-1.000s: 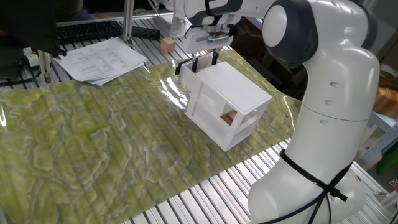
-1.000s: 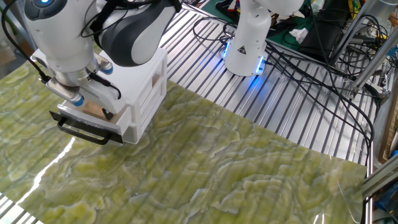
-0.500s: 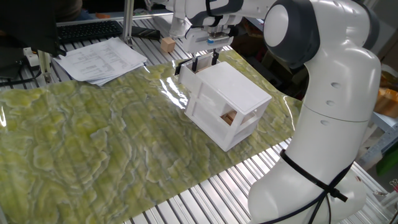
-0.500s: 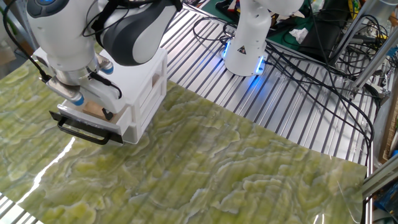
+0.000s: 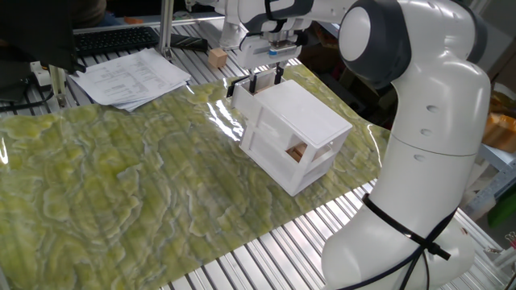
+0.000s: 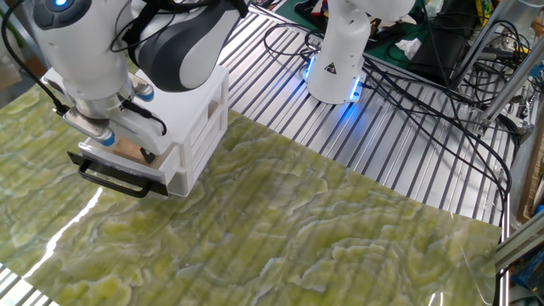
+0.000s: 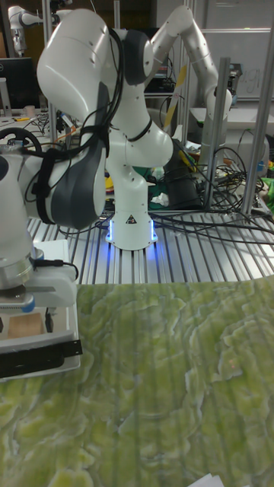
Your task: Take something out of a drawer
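Observation:
The white cabinet [image 5: 298, 129] stands on the green mat, and its upper drawer [image 6: 167, 167] is pulled out, black handle [image 6: 115, 180] leading. A small tan cube [image 7: 23, 327] lies inside the drawer [image 7: 70, 333] and also shows in the other fixed view [image 6: 127, 150]. My gripper [image 5: 267, 78] points straight down into the drawer. Its fingers stand one on each side of the cube, with a small gap showing in the tall fixed view, so it is open. The gripper body [image 6: 100, 127] hides part of the drawer's inside.
A second tan cube [image 5: 216, 56] sits on the metal table beyond the mat. Papers [image 5: 129, 76] and a keyboard [image 5: 113, 39] lie at the far left. My own arm's base [image 6: 336, 59] and cables [image 6: 425, 93] stand behind the cabinet. A tan item [image 5: 297, 151] shows inside the cabinet's lower opening.

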Available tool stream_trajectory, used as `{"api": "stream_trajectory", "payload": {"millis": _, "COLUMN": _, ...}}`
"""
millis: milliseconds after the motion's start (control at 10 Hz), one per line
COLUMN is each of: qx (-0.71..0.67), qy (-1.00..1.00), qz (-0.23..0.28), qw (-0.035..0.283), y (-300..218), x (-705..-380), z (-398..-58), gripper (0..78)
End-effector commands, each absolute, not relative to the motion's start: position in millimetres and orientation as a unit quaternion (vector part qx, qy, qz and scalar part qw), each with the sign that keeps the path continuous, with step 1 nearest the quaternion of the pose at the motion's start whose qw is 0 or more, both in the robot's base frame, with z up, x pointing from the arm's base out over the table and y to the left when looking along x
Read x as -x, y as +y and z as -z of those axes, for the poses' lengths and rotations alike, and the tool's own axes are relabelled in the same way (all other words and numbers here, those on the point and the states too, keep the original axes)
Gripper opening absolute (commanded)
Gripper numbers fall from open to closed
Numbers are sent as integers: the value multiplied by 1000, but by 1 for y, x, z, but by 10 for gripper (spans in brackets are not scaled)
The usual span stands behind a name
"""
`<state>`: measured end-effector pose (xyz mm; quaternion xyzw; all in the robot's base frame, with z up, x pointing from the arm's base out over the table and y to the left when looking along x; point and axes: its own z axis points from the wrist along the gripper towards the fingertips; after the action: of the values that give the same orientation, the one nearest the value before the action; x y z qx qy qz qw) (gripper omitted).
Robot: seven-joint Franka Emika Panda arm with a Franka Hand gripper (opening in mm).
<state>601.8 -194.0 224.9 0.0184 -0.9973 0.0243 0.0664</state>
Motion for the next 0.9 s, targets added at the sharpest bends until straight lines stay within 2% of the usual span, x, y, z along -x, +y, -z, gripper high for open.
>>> {"api": "stream_trajectory", "payload": {"millis": 100, "qx": -31, "qy": -996, "qz": -29, "qw": 81, "y": -194, "x": -598, "z": -224, "gripper": 775}}
{"api": "stream_trajectory", "payload": {"millis": 900, "qx": -42, "qy": -995, "qz": -30, "qw": 89, "y": -208, "x": -587, "z": -209, "gripper": 775}}
